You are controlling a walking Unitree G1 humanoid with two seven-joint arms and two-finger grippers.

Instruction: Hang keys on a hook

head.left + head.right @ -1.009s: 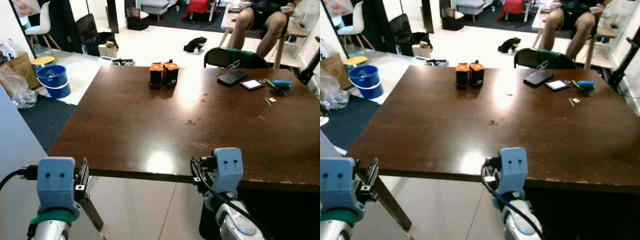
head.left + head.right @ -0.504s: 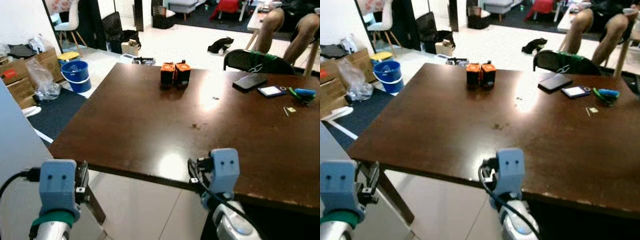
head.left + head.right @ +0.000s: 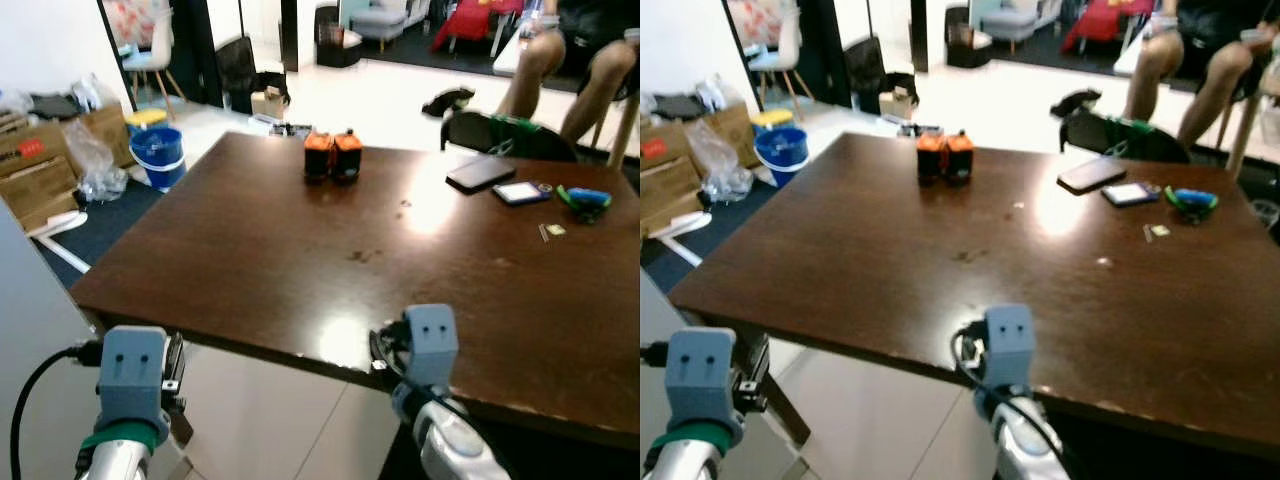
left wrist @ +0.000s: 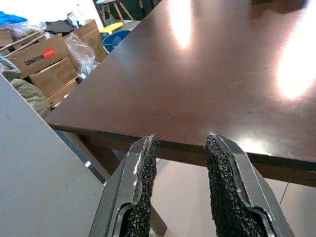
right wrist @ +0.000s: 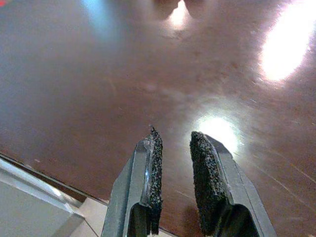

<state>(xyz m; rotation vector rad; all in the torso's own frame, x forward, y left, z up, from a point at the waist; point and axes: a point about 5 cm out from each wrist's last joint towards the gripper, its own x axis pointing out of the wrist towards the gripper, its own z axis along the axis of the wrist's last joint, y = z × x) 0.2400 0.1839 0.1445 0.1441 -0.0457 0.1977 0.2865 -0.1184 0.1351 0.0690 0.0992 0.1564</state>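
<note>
A dark brown table point(image 3: 300, 260) stretches ahead of me. At its far right lie a small blue and green item point(image 3: 583, 198) and a tiny pale piece point(image 3: 548, 231). Both are too small to tell whether either is the keys. My left gripper point(image 4: 181, 138) hangs open and empty just off the table's near left corner, its blue wrist block point(image 3: 133, 375) below the edge. My right gripper point(image 5: 174, 133) is open with a narrow gap, nothing in it, low over the near edge of the tabletop, behind its blue wrist block point(image 3: 428, 345).
Two orange and black blocks point(image 3: 333, 157) stand at the table's far middle, with a dark phone point(image 3: 478, 174) and another device point(image 3: 522, 192) to their right. A chair point(image 3: 505, 135) and a seated person's legs point(image 3: 560, 60) lie beyond. Blue bucket point(image 3: 158, 155), cardboard boxes point(image 3: 40, 185) and a grey panel point(image 3: 25, 330) stand on the left.
The whole picture has shifted with the camera, bringing more of the room's left side into view. Both grippers have shifted a little at the near table edge, empty.
</note>
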